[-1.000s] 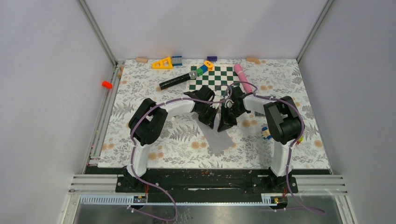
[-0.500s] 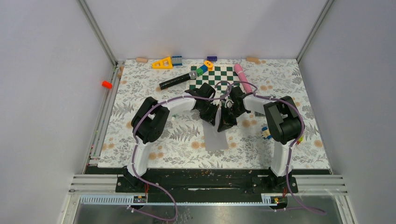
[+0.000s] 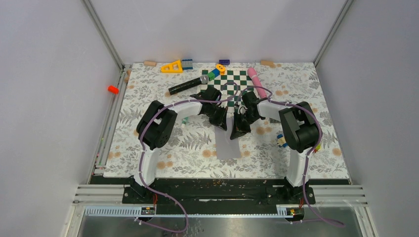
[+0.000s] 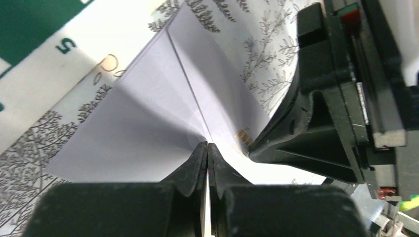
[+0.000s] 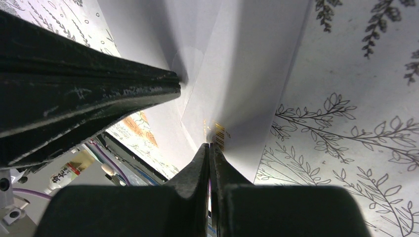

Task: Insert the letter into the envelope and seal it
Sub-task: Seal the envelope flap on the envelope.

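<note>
**Closed grippers press down on the envelope, the paper reaching past the tips on both sides**

Left gripper [image 4: 206,148] is fully closed, and the creases in the pale paper run together right at its tips, so it reads as pressing on the flat envelope [image 4: 148,123]. Right gripper [image 5: 210,147] is closed as well. It rests on top of the sheet just beside a small orange printed mark [image 5: 217,132]. The two grippers sit close together, almost tip to tip, each filling one side of the other's wrist view.

From the overhead camera the envelope [image 3: 228,148] runs under both grippers toward the arm bases, with its long axis roughly along that line. The envelope lies flat on the bench [image 3: 188,158] under the tips. Neither arm is clearly nearer, since both press on the envelope away from its ends. The left gripper [image 3: 225,127] comes in from the left and the right gripper [image 3: 237,133] from the right.

The envelope is plain light grey, thin and flat. A sharp fold line shows near the tips. Whether the folded part is the flap, and whether the letter is inside, cannot be told. My judgement is that the coming move turns on that fold line, which runs outward from the left gripper's tips.
</note>
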